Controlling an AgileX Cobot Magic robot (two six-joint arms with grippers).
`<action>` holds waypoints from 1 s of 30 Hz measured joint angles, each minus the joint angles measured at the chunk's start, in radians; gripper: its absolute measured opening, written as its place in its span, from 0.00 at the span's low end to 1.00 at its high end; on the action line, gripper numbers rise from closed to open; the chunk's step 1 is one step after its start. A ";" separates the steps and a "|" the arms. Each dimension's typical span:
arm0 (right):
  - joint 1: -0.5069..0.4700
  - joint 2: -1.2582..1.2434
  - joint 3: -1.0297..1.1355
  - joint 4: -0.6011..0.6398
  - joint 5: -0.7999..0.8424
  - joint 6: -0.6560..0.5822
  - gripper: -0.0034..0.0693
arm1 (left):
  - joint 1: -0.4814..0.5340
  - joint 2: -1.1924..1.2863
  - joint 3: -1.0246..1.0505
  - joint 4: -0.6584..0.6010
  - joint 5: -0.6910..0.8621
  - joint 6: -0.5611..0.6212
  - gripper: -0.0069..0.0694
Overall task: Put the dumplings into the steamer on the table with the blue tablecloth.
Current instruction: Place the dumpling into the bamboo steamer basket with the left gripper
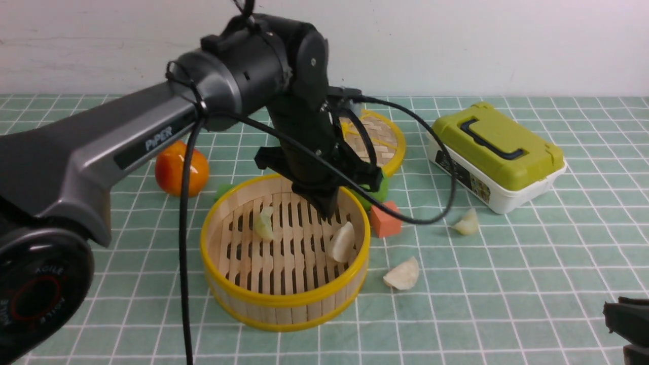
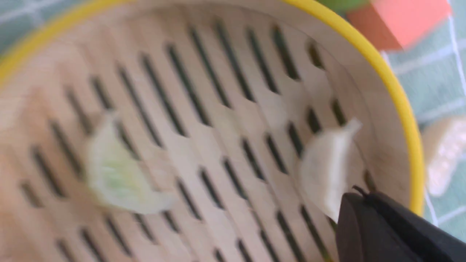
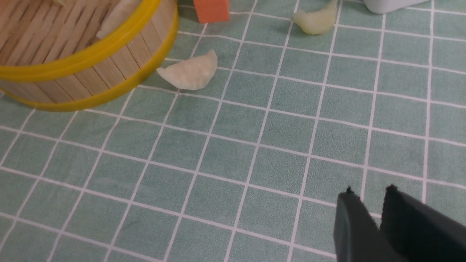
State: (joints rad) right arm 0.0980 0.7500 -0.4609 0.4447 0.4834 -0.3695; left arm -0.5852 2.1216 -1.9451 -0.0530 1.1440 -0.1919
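Two pale pleated crescent dumplings [image 3: 187,72] lie forward-left of the slightly open, empty right gripper [image 3: 370,191], nearer to the closed left gripper [image 1: 327,205] than to it.

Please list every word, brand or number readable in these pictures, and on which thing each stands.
"PiPER": on the grey link of the left arm.
"AGILE": on the round joint cap; other letters there are blurred.
Label on the green-lidded box: too small to read.
Wrist views: no text.
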 joint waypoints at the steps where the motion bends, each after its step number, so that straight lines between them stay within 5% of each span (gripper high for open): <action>1: 0.000 0.000 0.000 0.000 0.000 0.000 0.22 | -0.016 0.000 0.022 0.000 -0.015 0.001 0.08; 6: 0.000 0.000 0.000 0.000 0.001 0.000 0.22 | -0.034 0.007 0.082 0.000 -0.086 -0.026 0.15; 15: 0.000 0.000 0.000 0.000 0.004 0.000 0.23 | -0.030 0.020 0.088 0.060 -0.164 -0.041 0.49; 30: 0.000 0.000 0.000 0.001 0.007 0.000 0.23 | -0.029 0.074 0.090 0.064 -0.188 -0.050 0.37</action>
State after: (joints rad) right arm 0.0980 0.7500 -0.4609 0.4454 0.4907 -0.3695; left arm -0.6141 2.1953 -1.8549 0.0112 0.9560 -0.2422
